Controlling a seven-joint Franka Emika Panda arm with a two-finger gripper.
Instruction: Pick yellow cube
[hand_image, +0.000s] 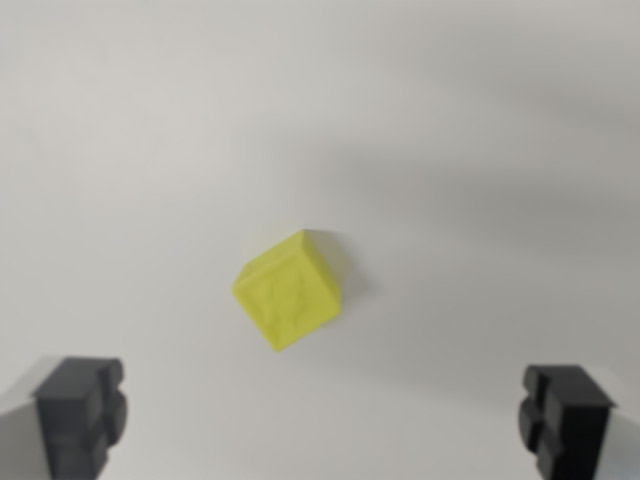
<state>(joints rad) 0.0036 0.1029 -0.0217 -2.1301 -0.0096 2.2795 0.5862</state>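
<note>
A pale, off-white desk (150, 120) fills the wrist view from edge to edge, its surface plain and unmarked. Soft grey shadow bands cross its upper right part, and the whole picture is slightly blurred.

At the bottom of the frame the gripper (325, 420) hangs above the desk with its two dark fingers (80, 410) set wide apart, one in the wrist view's left corner and the other in the wrist view's right corner. Nothing lies between them; bare desk shows in the gap.

The yellow cube (290, 292) sits on the desk near the middle of the view, just left of centre and above the line between the fingers, well clear of both. It is turned so that one corner points toward the top of the frame. Its upper face carries a faint raised or moulded pattern, too blurred to read as writing. A small shadow falls along its right side onto the desk.
</note>
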